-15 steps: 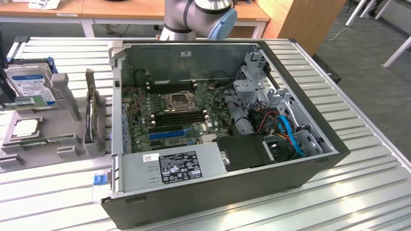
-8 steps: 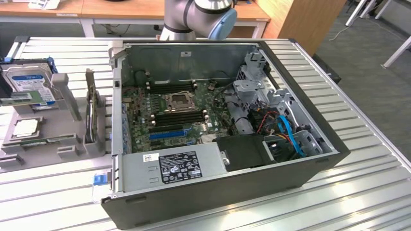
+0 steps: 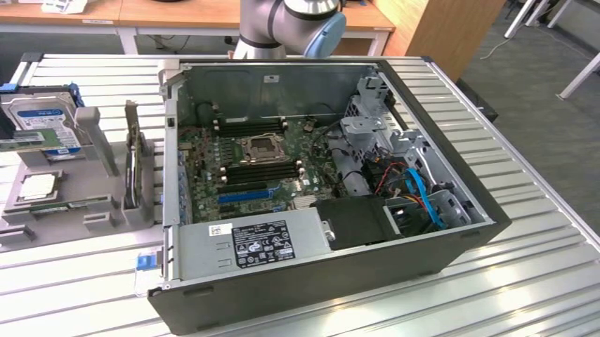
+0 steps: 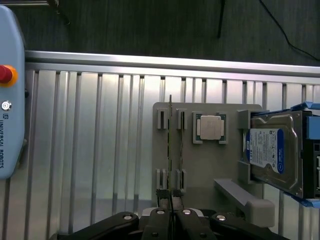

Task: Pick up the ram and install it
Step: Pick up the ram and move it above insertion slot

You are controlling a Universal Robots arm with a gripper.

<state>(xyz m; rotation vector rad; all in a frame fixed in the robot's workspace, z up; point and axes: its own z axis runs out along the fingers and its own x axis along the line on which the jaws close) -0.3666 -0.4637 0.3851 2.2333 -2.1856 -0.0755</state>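
The ram [image 4: 170, 145] is a thin green stick held in my gripper above a grey parts holder [image 4: 210, 165]. In the exterior view the ram [image 3: 61, 207] is in the air in front of the hard drive, on the exterior view's left of the computer case. My gripper [image 4: 170, 201] hangs above the holder, its two fingertips apart with the ram's thin edge between them. Inside the open case [image 3: 375, 281] the black memory slots [image 3: 263, 172] flank the processor socket [image 3: 258, 149].
A blue-labelled hard drive [image 4: 272, 150] and a square silver processor [image 4: 210, 126] share the holder. A dark upright card [image 3: 131, 165] stands between holder and case. The arm's base [image 3: 291, 21] rises behind the case. A teach pendant [image 4: 7, 100] lies on the ribbed metal table.
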